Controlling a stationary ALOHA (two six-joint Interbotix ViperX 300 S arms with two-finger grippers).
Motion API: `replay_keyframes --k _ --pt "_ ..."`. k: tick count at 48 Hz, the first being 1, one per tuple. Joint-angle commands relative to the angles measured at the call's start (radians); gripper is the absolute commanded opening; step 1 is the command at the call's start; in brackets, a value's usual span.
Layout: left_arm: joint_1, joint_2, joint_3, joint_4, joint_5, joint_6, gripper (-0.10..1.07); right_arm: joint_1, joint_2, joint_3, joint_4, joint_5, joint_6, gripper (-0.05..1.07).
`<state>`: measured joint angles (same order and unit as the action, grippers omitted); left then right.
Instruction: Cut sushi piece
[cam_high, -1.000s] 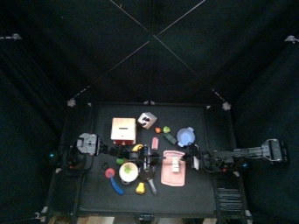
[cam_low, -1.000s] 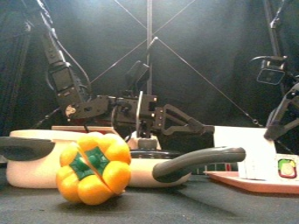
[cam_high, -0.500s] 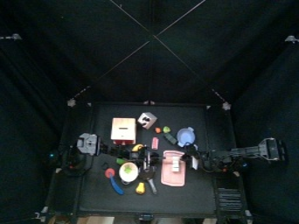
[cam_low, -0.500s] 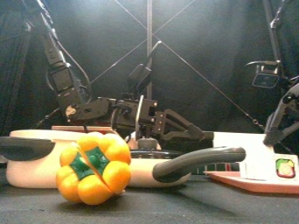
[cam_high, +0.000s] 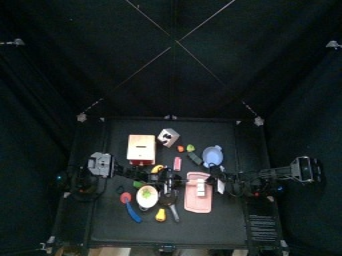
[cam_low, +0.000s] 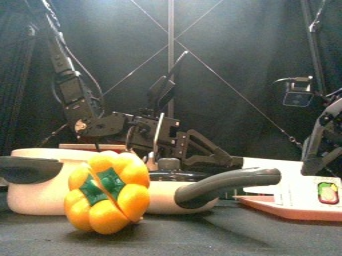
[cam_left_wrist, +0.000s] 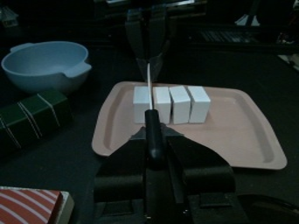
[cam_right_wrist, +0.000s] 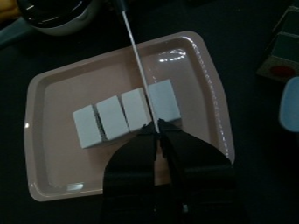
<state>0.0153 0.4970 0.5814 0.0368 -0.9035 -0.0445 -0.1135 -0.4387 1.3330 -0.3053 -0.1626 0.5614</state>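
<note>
The top view looks down at a slant from high up, so the table (cam_high: 100, 225) sits small at centre. The front view looks level across the table's front edge, close to a yellow pepper (cam_low: 107, 191) and a pan (cam_low: 47, 178). Both wrist views look down, near, at the same pink tray (cam_left_wrist: 251, 140) (cam_right_wrist: 52, 157), from different sides

From high above, the sushi looked small, but we could make it out. At table height, the pan (cam_low: 160, 180) and yellow pepper (cam_low: 107, 192) hid things behind them, and the picture's edge cut off the pink tray (cam_low: 297, 205).
</note>
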Motion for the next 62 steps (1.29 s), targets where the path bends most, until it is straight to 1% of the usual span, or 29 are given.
replay_keyframes --k 1,13,34,44,52,62 --pt "-0.008 -0.012 -0.012 0.0 0.011 0.002 0.43 -0.003 0.002 -0.015 0.003 0.0 0.002 0.43" --pt "-0.008 -0.011 -0.012 0.0 0.028 0.002 0.43 -0.003 0.026 -0.015 0.023 0.002 0.002 0.43" --pt "-0.008 -0.011 -0.014 0.0 0.028 0.002 0.43 -0.002 0.069 -0.031 0.017 0.002 0.0 0.43" --pt "-0.008 -0.029 -0.014 0.0 0.028 0.006 0.43 0.002 0.057 -0.043 0.017 0.006 0.0 0.43" --pt "-0.012 -0.071 -0.014 0.003 0.032 0.009 0.43 0.011 0.032 -0.075 0.009 0.069 0.0 0.43" --pt "-0.014 -0.118 -0.014 0.021 0.048 0.014 0.43 0.031 -0.034 -0.132 -0.011 0.183 -0.002 0.43"
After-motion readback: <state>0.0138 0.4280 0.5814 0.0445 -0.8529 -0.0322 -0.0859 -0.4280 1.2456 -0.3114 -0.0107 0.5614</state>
